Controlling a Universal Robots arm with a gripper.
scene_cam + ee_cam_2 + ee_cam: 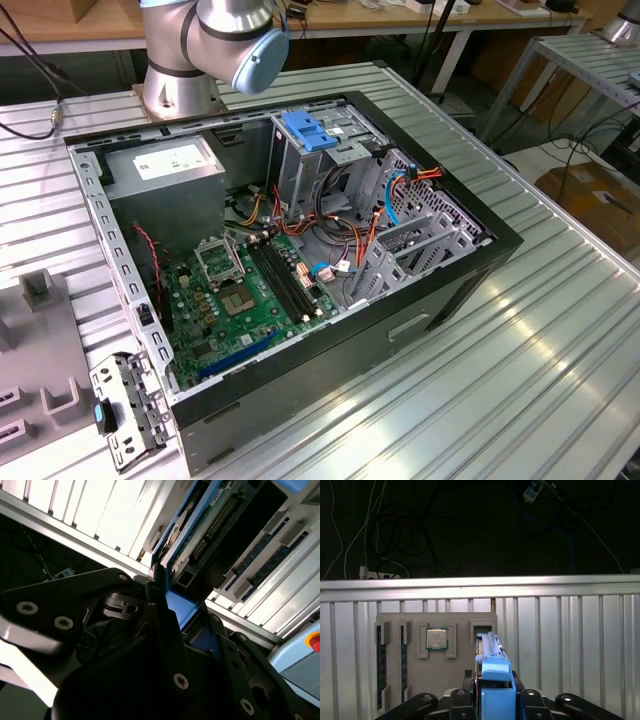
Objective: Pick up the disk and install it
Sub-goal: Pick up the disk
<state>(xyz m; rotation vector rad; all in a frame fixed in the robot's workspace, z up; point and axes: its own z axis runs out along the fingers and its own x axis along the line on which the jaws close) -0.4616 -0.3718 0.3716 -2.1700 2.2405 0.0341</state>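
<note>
Standing on its long edge, the disk (489, 652) sits between the black fingers (462, 700) of the gripper (492, 700), which are drawn in narrow against its blue plastic rails and grip it from both sides. In the second wrist view the disk (200, 535) shows a green circuit board with a row of connector pins, framed by a blue rail, and the gripper (182, 600) has one finger (155, 587) lying flat along that rail. The far end of the disk lies at a narrow rectangular pocket in a flat grey fixture (460, 680); whether it is seated there cannot be told. Beside that pocket the fixture holds a square processor (436, 639) in a raised frame, and further over, long memory modules (381, 655) in slim slots. The fixture rests on a ribbed aluminium table (570, 645), with open slats beyond the disk on the side away from the processor. In the exterior view the arm (215, 40) rises from the far side of the table (520, 370). An open black computer case (430, 300) lies there, holding a green motherboard (240, 290), a grey power supply box (165, 165), a grey drive cage (300, 170) topped by a blue tab (310, 130), and loose coloured cables (390, 200).
</note>
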